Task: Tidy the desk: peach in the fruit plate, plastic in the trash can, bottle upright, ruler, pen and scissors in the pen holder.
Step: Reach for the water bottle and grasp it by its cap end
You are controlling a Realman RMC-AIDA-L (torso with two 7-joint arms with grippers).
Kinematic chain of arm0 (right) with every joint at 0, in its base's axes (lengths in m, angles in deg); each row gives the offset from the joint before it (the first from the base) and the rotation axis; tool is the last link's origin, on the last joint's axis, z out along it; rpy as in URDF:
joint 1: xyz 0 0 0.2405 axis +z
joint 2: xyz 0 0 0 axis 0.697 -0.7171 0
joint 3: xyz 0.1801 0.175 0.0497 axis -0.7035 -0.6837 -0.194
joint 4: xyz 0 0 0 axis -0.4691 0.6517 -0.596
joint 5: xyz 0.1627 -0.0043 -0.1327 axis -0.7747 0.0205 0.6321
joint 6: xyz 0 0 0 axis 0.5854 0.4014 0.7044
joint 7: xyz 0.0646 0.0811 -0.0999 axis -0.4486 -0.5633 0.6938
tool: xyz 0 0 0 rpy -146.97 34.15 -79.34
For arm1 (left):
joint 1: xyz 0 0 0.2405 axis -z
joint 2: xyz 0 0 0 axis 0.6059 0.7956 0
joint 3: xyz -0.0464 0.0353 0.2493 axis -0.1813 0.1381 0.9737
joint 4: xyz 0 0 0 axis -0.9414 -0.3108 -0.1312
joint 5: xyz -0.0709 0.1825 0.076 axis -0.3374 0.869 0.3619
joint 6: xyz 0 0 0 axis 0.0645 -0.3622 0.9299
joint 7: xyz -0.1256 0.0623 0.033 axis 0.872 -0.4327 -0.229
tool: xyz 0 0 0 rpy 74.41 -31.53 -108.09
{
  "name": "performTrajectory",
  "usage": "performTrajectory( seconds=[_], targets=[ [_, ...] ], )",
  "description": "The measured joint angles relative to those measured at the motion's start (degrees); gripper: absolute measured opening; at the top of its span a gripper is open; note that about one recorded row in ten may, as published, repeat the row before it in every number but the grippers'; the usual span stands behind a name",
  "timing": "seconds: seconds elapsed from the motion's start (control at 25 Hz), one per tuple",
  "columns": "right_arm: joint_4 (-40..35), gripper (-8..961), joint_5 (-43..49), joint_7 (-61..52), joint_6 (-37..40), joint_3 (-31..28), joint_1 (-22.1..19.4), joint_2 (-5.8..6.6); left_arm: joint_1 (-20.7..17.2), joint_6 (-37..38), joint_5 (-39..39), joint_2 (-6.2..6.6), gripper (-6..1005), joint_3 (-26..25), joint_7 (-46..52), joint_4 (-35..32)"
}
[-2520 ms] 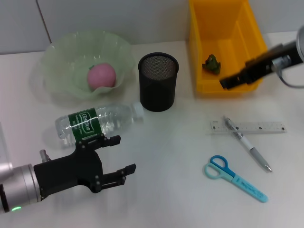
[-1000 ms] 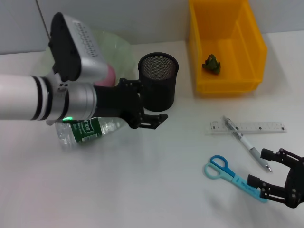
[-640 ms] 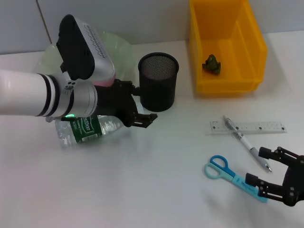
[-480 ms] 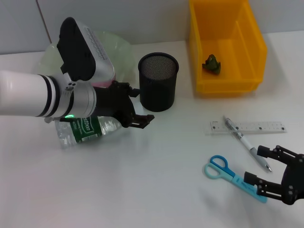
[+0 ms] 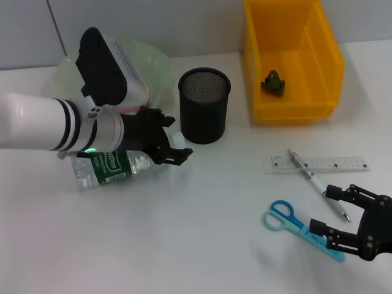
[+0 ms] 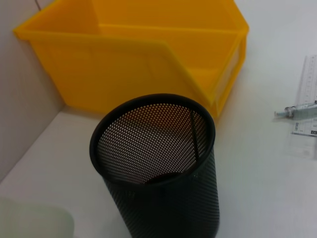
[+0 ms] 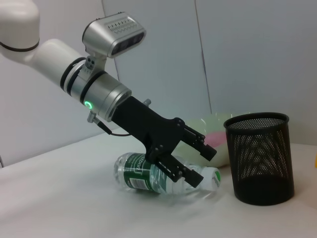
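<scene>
Desk: white, smooth and matte, backed by a pale grey panelled wall.
Left gripper: black angular fingers spread apart, holding nothing, poised over the neck end of the bottle, just beside the holder.
Bottle: clear ribbed plastic, lying on its side; green label with white writing too small to read; white cap toward the holder.
Holder: black wire mesh cylinder, upright, only a dark shape at its bottom.
Plate: pale green, translucent, wavy rim; mostly behind the left arm.
Peach: pink, rounded, only a sliver seen in the plate beyond the gripper.
Bin: yellow hard plastic, rectangular, behind the holder to the right; a crumpled green scrap lies in it.
Right gripper: black fingers spread wide, empty, low over the scissors' blade end.
Scissors: blue and teal plastic, flat on the desk.
Pen: slim, white and silver, lying diagonally across the ruler.
Ruler: clear, flat, fine tick marks.
</scene>
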Motion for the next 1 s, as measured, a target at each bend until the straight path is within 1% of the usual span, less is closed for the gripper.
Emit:
performTrajectory(
  seconds=[0.24,0.28,0.52,1.0],
  targets=[
    [0.0,820,0.0,-0.1,0.0,0.0,0.16,0.0,0.06,-0.28,0.01,0.0,786,0.0,-0.1,0.2],
    [0.0,820,0.0,-0.11,0.0,0.0,0.17,0.0,1.49,-1.05,0.04,-0.06,786,0.0,-0.19,2.62],
    [0.02,820,0.0,-0.16,0.0,0.07,0.38,0.0,2.94,-2.57,0.05,-0.09,786,0.32,-0.28,5.37],
    [0.61,820,1.38,-0.84,-0.07,0.03,2.0,0.0,2.88,-4.08,-0.03,-0.09,786,1.68,-0.43,6.65]
  ],
)
